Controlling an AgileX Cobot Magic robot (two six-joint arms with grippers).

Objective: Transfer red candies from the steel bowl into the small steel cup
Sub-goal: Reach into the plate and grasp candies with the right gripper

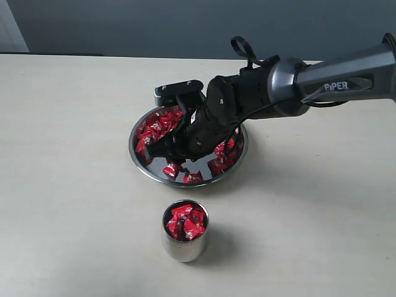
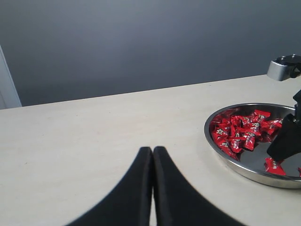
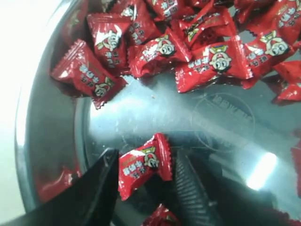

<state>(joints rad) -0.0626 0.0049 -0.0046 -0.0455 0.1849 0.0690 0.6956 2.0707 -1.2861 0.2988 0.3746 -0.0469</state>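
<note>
The steel bowl (image 1: 132, 147) sits mid-table with red candies (image 1: 154, 129) heaped along its far side. My right gripper (image 1: 173, 162) reaches down into the bowl, jaws open. In the right wrist view one red candy (image 3: 141, 165) lies on the bowl floor (image 3: 141, 117) between the gripper's (image 3: 146, 153) two fingers, close to both; more candies (image 3: 188, 42) lie beyond. The small steel cup (image 1: 184, 246) stands upright in front of the bowl with several red candies (image 1: 185, 221) in it. My left gripper (image 2: 153, 149) is shut and empty over bare table, off to the side of the bowl (image 2: 249, 173).
The right arm (image 1: 334, 80) stretches in from the right edge over the bowl's far side. A grey wall runs behind the table's far edge (image 1: 124, 57). Bare table (image 1: 68, 185) surrounds bowl and cup.
</note>
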